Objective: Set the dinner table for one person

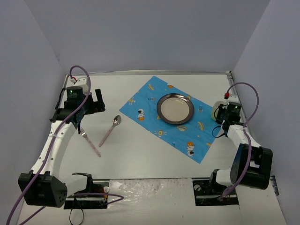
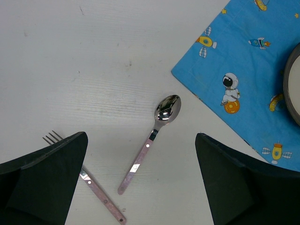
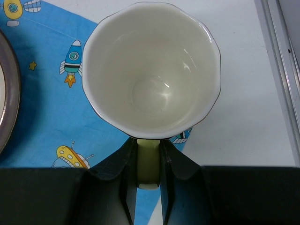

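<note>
On the white dinner table (image 1: 140,159) lies a blue astronaut-print cloth (image 1: 145,105) with a round metal-rimmed plate (image 1: 175,108) on it. A spoon (image 1: 110,129) and a fork (image 1: 90,143), both pink-handled, lie left of the cloth; they also show in the left wrist view, spoon (image 2: 150,143), fork (image 2: 101,197). My left gripper (image 2: 140,183) is open above the table, over the cutlery. My right gripper (image 3: 149,164) is shut on the handle of a white cup (image 3: 151,70), held upright at the cloth's right corner (image 1: 219,110).
The table's metal rim (image 3: 276,61) runs close to the right of the cup. Grey walls enclose the table on three sides. The arm bases (image 1: 89,194) sit at the near edge.
</note>
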`<state>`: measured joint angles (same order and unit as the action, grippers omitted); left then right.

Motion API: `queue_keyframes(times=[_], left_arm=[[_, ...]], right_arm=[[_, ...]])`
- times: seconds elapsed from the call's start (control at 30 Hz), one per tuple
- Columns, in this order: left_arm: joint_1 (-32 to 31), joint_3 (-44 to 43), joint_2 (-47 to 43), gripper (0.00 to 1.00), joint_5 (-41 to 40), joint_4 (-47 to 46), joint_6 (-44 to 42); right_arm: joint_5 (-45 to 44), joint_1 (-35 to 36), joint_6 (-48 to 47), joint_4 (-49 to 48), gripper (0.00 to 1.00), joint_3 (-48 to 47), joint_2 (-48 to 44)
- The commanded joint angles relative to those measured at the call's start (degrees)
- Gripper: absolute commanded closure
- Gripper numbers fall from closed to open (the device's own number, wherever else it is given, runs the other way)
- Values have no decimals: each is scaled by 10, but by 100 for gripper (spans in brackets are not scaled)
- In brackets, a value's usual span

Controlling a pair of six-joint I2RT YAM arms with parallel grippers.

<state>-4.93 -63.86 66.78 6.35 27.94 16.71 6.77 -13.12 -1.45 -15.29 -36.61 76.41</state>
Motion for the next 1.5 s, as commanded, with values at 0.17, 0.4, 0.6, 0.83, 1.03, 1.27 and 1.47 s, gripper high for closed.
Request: queue_keyframes(times=[0.17, 0.4, 0.6, 0.83, 1.03, 1.27, 1.47], left_arm=[[-4, -7, -15, 3, -3, -30, -4], [-4, -7, -17, 3, -3, -29, -4], [-8, -5, -8, 3, -5, -29, -6], [-29, 1, 28, 3, 6, -35, -31], [-62, 10, 74, 3, 14, -25, -58], [-89, 56, 100, 3, 10, -3, -2], [-80, 140, 58, 3, -103, -2, 144]], right_arm=[[-18, -3, 11, -66, 80, -8, -19], [-57, -2, 39, -26, 38, -21, -75], [-101, 13, 98, 69, 16, -83, -130], [-89, 59, 129, 163, 0, -175, -198], [55, 70, 151, 172, 0, -188, -248], [117, 116, 166, 173, 0, -177, -284], [134, 176, 166, 176, 0, -161, -307]])
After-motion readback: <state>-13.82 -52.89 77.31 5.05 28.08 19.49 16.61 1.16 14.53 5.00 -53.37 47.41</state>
